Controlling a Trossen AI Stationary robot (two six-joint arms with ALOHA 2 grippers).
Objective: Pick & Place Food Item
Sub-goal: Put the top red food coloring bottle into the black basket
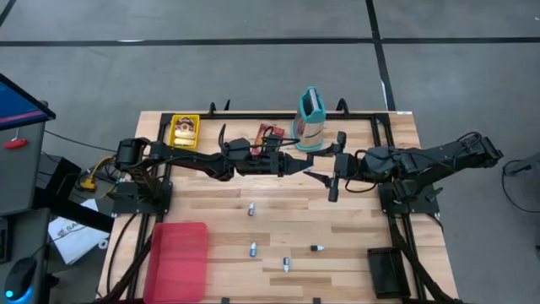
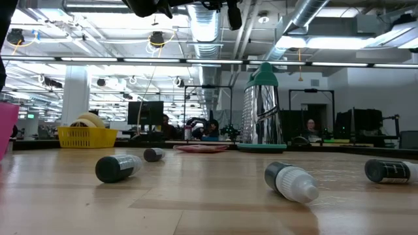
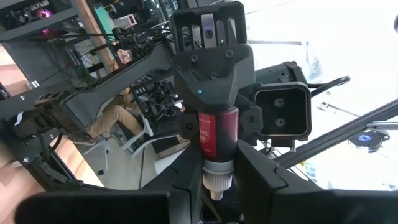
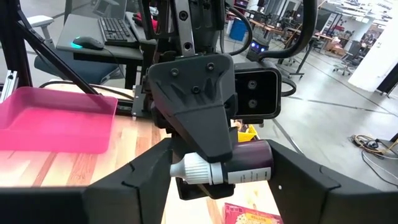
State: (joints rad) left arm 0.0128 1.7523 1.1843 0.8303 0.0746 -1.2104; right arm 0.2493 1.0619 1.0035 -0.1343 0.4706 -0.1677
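The food item is a dark red bottle (image 3: 218, 133) with a white nozzle cap, held in the air above the middle of the table. My left gripper (image 1: 295, 163) is shut on it, and the cap end sits between its own fingers (image 3: 267, 186) in the left wrist view. My right gripper (image 1: 321, 171) faces it from the other side. In the right wrist view the bottle (image 4: 245, 163) lies crosswise between the right gripper's spread fingers (image 4: 305, 180). I cannot see whether they touch it.
A teal-handled grater (image 1: 310, 118) stands at the back, beside a red packet (image 1: 270, 133) and a yellow basket (image 1: 185, 130). A pink tray (image 1: 178, 260) lies at the front left. Several small bottles (image 1: 252, 249) lie loose on the wood. A black open bin sits at the front right.
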